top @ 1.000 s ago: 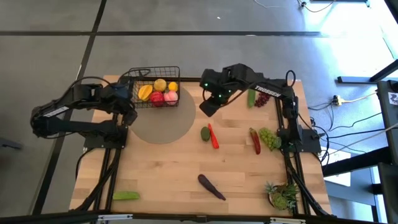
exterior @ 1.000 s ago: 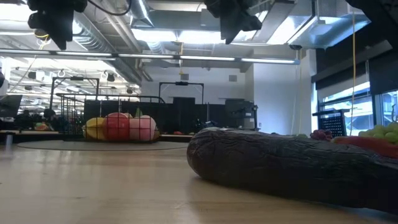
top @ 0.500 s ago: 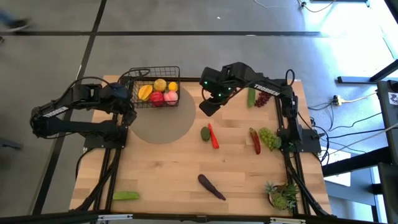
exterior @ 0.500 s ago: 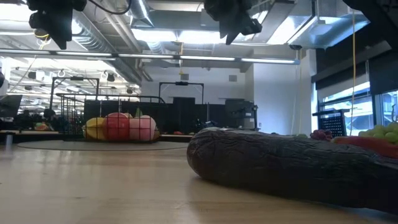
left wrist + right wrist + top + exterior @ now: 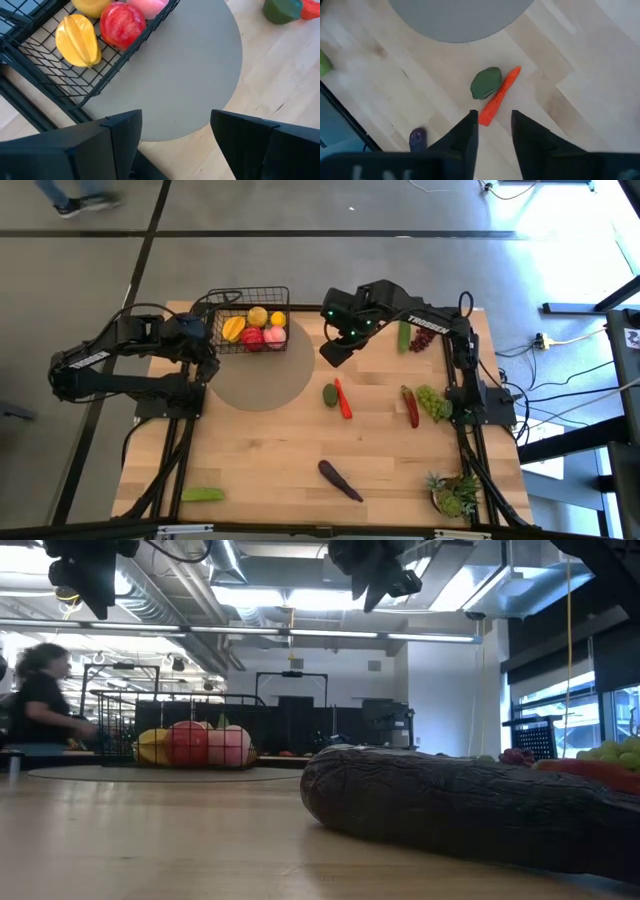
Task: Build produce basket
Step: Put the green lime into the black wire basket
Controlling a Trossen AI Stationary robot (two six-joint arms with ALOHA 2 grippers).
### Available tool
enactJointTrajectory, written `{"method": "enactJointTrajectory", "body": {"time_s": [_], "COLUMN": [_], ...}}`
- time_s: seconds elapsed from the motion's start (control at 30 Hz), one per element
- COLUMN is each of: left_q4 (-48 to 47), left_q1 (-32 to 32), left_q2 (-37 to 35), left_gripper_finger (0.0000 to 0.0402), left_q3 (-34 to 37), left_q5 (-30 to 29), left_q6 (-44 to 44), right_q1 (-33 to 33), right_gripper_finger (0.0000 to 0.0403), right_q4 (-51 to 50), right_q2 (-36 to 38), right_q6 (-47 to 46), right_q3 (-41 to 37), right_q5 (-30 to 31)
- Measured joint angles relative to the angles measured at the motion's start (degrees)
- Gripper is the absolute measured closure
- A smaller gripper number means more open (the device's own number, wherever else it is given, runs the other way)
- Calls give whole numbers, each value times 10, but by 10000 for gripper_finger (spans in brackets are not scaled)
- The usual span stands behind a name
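Observation:
The black wire basket [image 5: 248, 320] stands at the table's far left, partly on a round grey mat [image 5: 262, 378]. It holds a yellow fruit [image 5: 77, 40], a red apple [image 5: 122, 24], a pink peach [image 5: 150, 4] and more. My left gripper [image 5: 175, 137] hovers open above the mat's left edge, beside the basket. My right gripper [image 5: 492, 131] hangs open in the air right of the basket, pointing down, nothing between its fingers. Below it on the wood lie a red chili [image 5: 497, 102] and a green piece [image 5: 486, 82], touching each other.
Loose produce lies on the table: a cucumber [image 5: 404, 335], dark grapes [image 5: 418, 340], a second chili [image 5: 410, 406], green grapes [image 5: 432, 400], an eggplant [image 5: 340, 480] and a green piece [image 5: 203, 494] near the front left. A potted plant [image 5: 455, 492] stands front right. A person [image 5: 40, 700] moves behind the table.
My right gripper has tipped slightly in place, high above the table. A person has walked into view beyond the table's far left side. The basket and the produce have stayed where they were.

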State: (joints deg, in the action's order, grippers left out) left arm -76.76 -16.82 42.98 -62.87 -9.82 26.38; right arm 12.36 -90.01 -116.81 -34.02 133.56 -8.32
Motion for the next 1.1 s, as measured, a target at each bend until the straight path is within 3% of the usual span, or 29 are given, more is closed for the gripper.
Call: {"method": "enactJointTrajectory", "body": {"time_s": [0.27, 0.5, 0.83, 1.1], "left_q4": [0, 0, 0, 1], "left_q1": [0, 0, 0, 0], "left_q2": [0, 0, 0, 0], "left_gripper_finger": [177, 177, 177, 177], "left_q3": [0, 0, 0, 0], "left_q5": [0, 0, 0, 55], "left_q6": [-1, -1, -2, -138], "right_q1": [0, -35, -68, -70], "right_gripper_finger": [230, 230, 232, 232], "right_q4": [0, 0, 0, 8], "right_q2": [-6, -52, -130, -160], "right_q6": [-92, -242, -335, -334], "right_q3": [0, 0, 0, 0], "right_q5": [15, 10, 11, -8]}}
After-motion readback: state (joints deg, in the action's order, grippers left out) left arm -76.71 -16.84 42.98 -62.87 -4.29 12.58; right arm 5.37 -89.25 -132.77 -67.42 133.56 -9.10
